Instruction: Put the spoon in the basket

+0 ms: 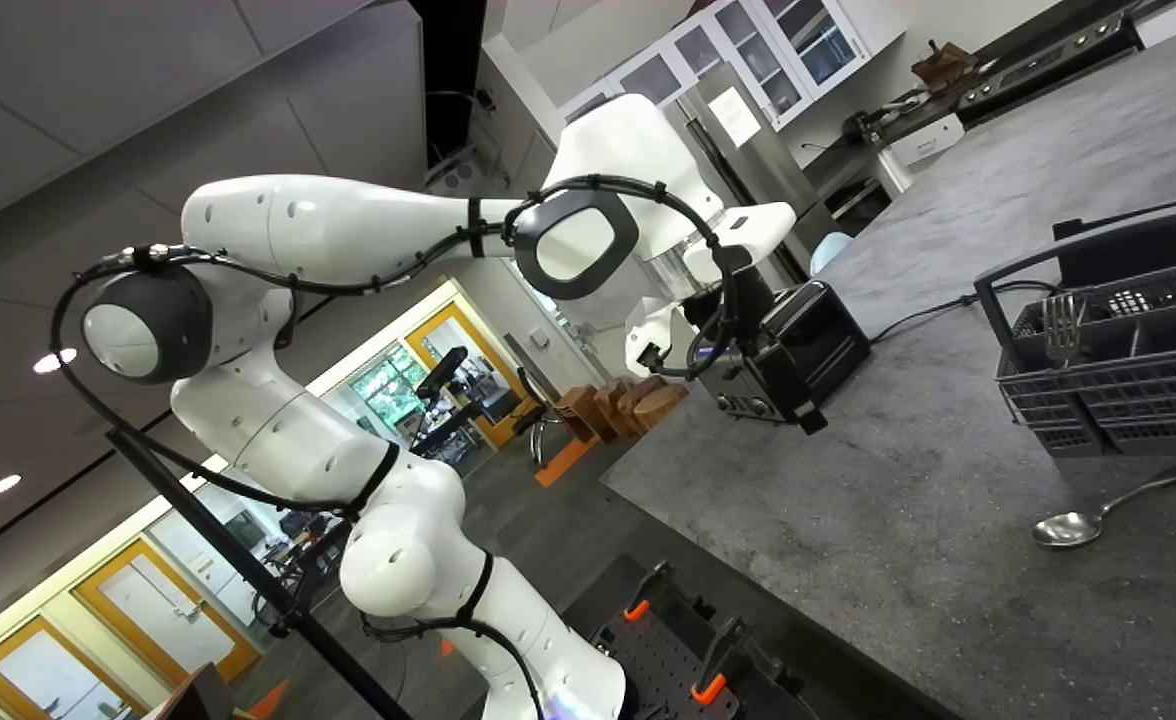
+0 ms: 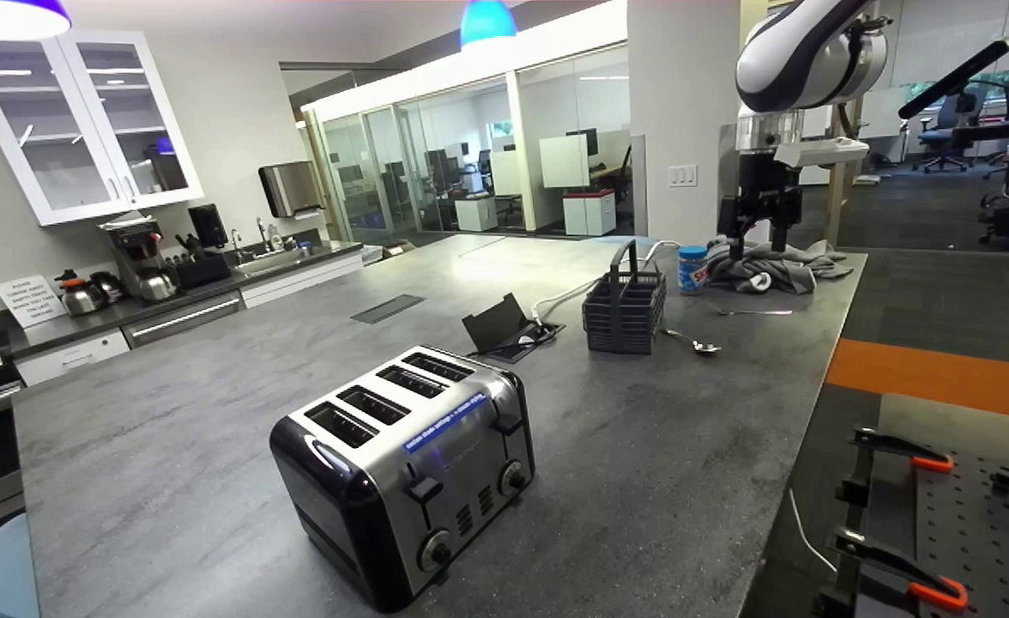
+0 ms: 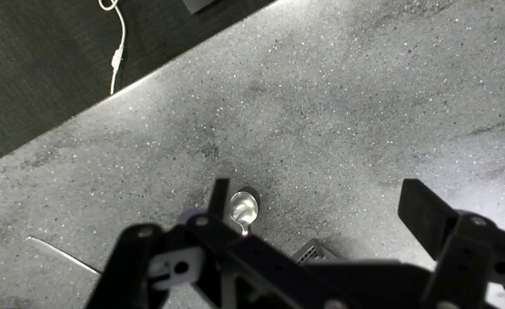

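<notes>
Silver spoon (image 3: 244, 209) lies on the counter (image 1: 848, 540) beneath the spread, empty hand (image 3: 317, 192). Lowered off-center, its fingers (image 3: 424, 216) may knock the cutlery basket (image 2: 618, 319) near the spoon's handle; closing too high, they may miss the thin metal.

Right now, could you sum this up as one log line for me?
task: spoon into basket, not done | spoon: on counter beside basket | fork: in basket | tool: open, empty, above counter
</notes>
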`<state>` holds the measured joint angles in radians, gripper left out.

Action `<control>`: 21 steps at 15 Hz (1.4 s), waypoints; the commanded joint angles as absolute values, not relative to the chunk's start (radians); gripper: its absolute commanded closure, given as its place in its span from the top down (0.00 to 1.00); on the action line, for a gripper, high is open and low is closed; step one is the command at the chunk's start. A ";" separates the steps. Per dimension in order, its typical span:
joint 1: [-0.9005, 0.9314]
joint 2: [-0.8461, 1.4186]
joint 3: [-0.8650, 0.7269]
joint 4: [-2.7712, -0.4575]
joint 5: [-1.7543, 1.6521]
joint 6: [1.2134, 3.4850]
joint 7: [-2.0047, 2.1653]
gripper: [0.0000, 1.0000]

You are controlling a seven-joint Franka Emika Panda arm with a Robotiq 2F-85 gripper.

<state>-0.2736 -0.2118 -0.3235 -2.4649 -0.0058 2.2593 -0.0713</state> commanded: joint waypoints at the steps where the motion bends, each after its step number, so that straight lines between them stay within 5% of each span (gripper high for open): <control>1: -0.290 -0.149 -0.313 -2.464 -0.078 2.385 -0.090 1.00; 10: -0.322 0.168 -0.323 -2.402 -0.005 2.815 -0.210 1.00; 21: -0.330 0.306 -0.306 -2.304 -0.005 2.802 -0.167 1.00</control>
